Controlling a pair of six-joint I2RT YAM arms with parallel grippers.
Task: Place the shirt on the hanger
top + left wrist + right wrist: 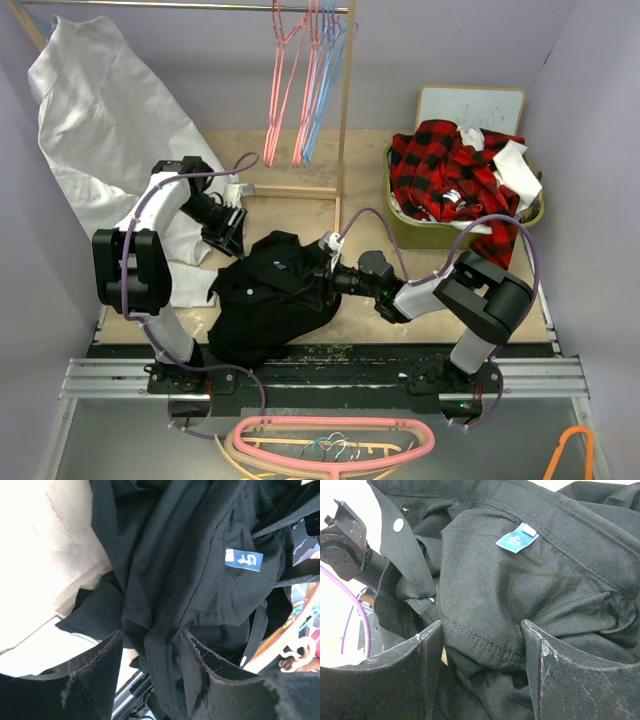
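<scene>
The black shirt (270,295) lies in a heap on the table between the arms, its collar side raised. My left gripper (228,232) is at the shirt's upper left. In the left wrist view the gripper (150,665) is open, with a fold of the shirt (190,580) hanging between the fingers, close to the right one. My right gripper (322,272) is at the shirt's right edge. In the right wrist view it (482,655) is open, with a hemmed fold of the shirt (485,595) lying between the fingers. The light blue hanger (325,90) hangs on the rack among pink ones.
Pink hangers (280,80) hang on a wooden rack with an upright post (345,120). A big white cloth (100,110) drapes at the back left. A green basket (420,235) holds a red plaid shirt (450,165). Another pink hanger (330,440) lies below the arm bases.
</scene>
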